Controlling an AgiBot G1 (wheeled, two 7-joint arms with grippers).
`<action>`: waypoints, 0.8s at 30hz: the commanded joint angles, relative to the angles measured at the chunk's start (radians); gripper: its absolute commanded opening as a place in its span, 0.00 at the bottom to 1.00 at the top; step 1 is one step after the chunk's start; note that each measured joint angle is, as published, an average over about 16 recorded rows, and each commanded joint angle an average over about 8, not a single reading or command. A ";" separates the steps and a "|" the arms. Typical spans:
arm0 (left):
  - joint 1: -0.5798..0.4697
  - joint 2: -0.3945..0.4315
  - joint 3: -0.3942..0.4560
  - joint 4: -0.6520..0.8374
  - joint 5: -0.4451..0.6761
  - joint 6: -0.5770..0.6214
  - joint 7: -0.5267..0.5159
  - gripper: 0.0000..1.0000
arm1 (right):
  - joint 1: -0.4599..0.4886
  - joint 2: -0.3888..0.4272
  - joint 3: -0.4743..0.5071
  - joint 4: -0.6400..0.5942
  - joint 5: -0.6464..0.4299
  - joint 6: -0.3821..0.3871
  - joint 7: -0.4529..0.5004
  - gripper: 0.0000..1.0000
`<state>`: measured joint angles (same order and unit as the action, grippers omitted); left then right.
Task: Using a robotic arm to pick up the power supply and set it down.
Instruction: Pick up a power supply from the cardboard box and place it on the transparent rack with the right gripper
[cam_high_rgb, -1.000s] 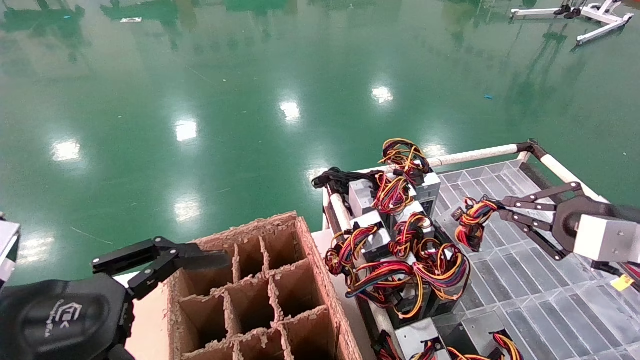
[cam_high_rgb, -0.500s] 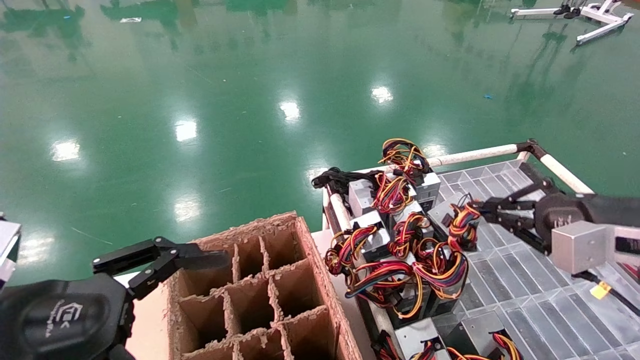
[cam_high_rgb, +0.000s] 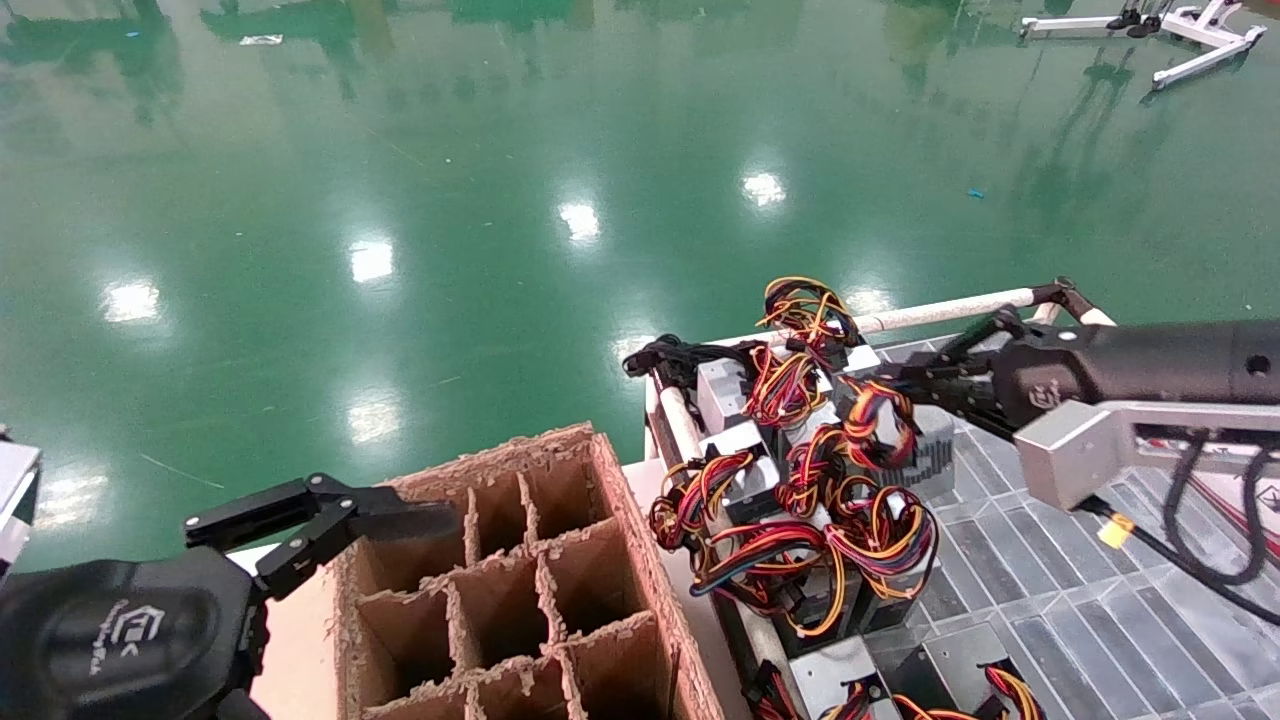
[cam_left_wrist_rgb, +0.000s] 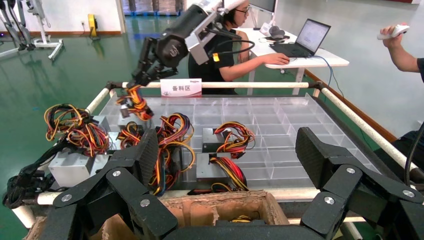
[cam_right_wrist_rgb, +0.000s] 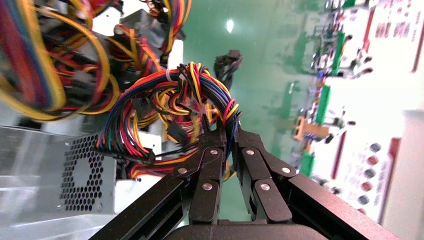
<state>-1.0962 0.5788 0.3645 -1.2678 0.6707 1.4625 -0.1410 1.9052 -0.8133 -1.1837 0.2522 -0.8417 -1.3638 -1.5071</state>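
Right wrist view shows the right gripper (cam_right_wrist_rgb: 227, 131) pinched together on the wire bundle (cam_right_wrist_rgb: 170, 107), not the metal case, probably because the loop gives narrow fingers an easy hold. The power supply (cam_high_rgb: 925, 445) hangs from those wires just above the crowded cart (cam_high_rgb: 1050, 580), beside its twins. The left gripper (cam_high_rgb: 330, 520) sits parked, spread apart, at the cardboard divider box (cam_high_rgb: 560, 580); the cart is likely the drop spot.
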 joint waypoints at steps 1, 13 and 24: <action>0.000 0.000 0.000 0.000 0.000 0.000 0.000 1.00 | 0.011 -0.014 0.000 0.004 -0.003 0.006 -0.011 0.00; 0.000 0.000 0.000 0.000 0.000 0.000 0.000 1.00 | 0.054 -0.100 -0.036 0.013 -0.090 0.156 -0.114 0.00; 0.000 0.000 0.000 0.000 0.000 0.000 0.000 1.00 | 0.055 -0.125 -0.042 0.129 -0.131 0.284 -0.255 0.00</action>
<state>-1.0963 0.5787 0.3647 -1.2678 0.6705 1.4624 -0.1409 1.9600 -0.9347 -1.2289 0.3801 -0.9754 -1.0819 -1.7528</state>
